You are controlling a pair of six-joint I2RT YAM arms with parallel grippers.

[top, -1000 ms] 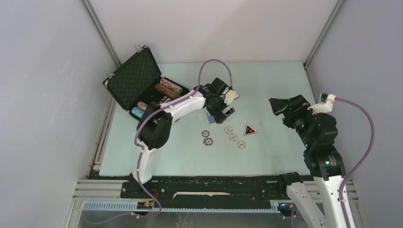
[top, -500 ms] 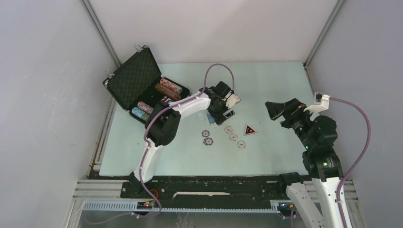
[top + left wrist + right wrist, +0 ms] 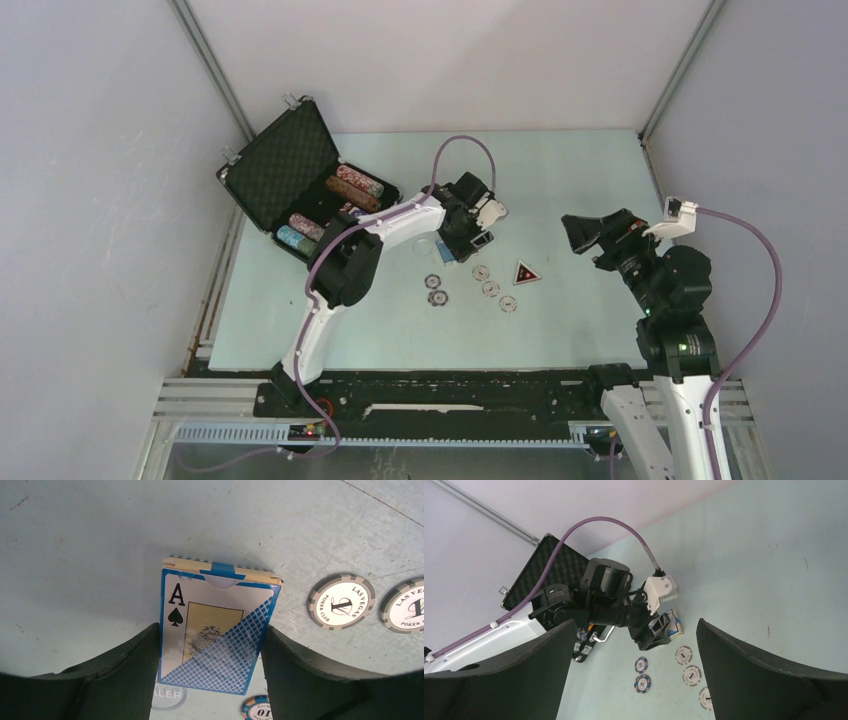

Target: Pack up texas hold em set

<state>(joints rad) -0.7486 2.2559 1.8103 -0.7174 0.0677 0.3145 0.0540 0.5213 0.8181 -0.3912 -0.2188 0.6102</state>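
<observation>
The black case [image 3: 283,163] lies open at the far left with rows of poker chips [image 3: 357,183] in it. A blue card deck [image 3: 215,625] showing an ace of spades lies on the table. My left gripper [image 3: 210,630] straddles it, and both fingers press against its long sides. From above, that gripper [image 3: 462,244] points down at mid table. Loose white chips [image 3: 491,289] and blue chips [image 3: 435,290] lie just in front of it. My right gripper [image 3: 580,228] hovers open to the right, with nothing between its fingers [image 3: 524,680].
A clear dealer button [image 3: 167,696] and a blue "10" chip [image 3: 257,707] lie close to the deck. Two white "1" chips [image 3: 341,602] lie to its right. A red triangular piece [image 3: 526,272] rests beside the white chips. Grey walls enclose the table.
My left gripper's jaws have narrowed onto the card deck, and the arm has shifted slightly. The right gripper has turned a little.
</observation>
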